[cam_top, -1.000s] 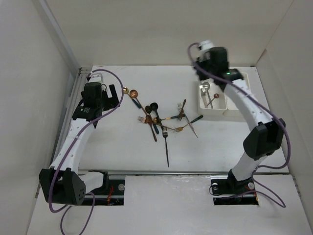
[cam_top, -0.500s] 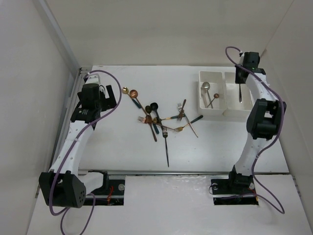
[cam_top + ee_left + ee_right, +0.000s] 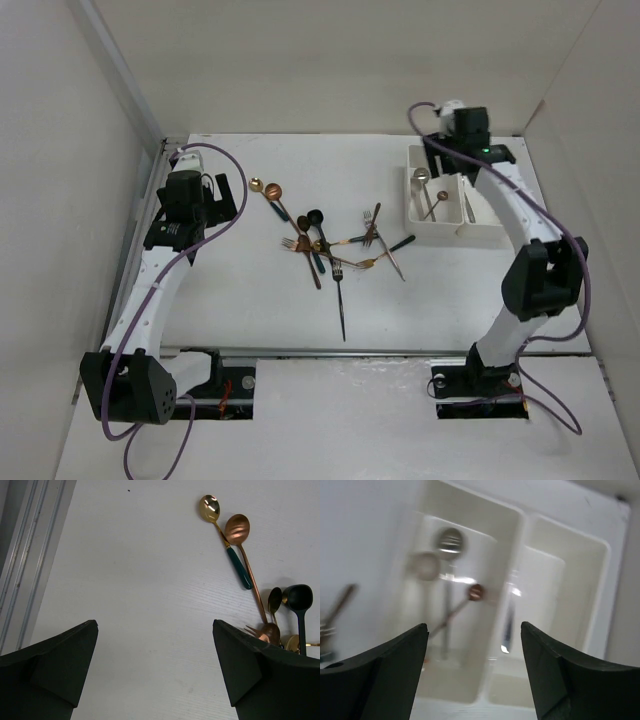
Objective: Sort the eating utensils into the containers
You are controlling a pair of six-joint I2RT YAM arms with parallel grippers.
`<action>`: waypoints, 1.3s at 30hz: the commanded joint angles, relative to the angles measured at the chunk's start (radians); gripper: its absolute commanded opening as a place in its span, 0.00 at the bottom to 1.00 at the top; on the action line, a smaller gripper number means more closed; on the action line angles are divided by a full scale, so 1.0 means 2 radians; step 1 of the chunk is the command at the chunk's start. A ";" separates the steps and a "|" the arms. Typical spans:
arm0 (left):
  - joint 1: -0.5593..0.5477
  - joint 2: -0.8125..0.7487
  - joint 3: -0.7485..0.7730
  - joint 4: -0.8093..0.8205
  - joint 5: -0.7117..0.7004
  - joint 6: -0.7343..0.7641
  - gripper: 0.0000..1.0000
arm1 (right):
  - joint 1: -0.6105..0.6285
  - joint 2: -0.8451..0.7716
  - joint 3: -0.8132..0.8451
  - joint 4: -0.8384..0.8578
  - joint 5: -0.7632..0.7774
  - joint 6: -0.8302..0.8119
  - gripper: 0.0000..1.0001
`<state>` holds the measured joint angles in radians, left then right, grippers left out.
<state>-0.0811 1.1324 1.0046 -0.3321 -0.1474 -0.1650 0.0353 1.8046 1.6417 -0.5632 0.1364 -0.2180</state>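
Note:
Several eating utensils [image 3: 330, 245], forks and spoons in gold, copper and black, lie tangled mid-table. A gold spoon with a green handle [image 3: 220, 525] and a copper spoon [image 3: 240, 535] lie ahead of my left gripper [image 3: 154, 630], which is open over bare table at the left [image 3: 222, 195]. The two white containers stand at the back right. The left bin [image 3: 470, 510] holds a silver spoon [image 3: 449, 542] and a small copper spoon [image 3: 476, 592]. In the right bin [image 3: 580, 580] lies a silver utensil [image 3: 509, 625]. My right gripper [image 3: 474, 627] hovers open and empty above the bins [image 3: 452, 150].
White walls close in the table on the left, back and right. A metal rail [image 3: 150, 200] runs along the left edge beside the left arm. A long dark-handled fork [image 3: 341, 300] reaches from the pile toward the near edge.
My right gripper has opened and let go of a silver utensil, which now lies in the right bin. The right arm has swung back left over the bins. The left arm has held still.

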 commanded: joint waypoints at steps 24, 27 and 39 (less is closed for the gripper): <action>0.002 -0.024 -0.012 0.016 0.013 0.004 0.99 | 0.390 0.130 -0.008 -0.006 -0.119 -0.015 0.32; 0.002 -0.024 -0.017 0.016 0.013 0.004 0.99 | 0.390 0.130 -0.027 0.000 -0.109 -0.015 0.31; 0.002 -0.024 -0.017 0.016 0.018 0.004 0.99 | 0.390 0.168 -0.018 0.005 -0.071 0.005 0.24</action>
<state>-0.0811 1.1118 0.9760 -0.3248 -0.1097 -0.1650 0.8124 2.1067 1.5753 -0.5732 -0.0551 -0.2306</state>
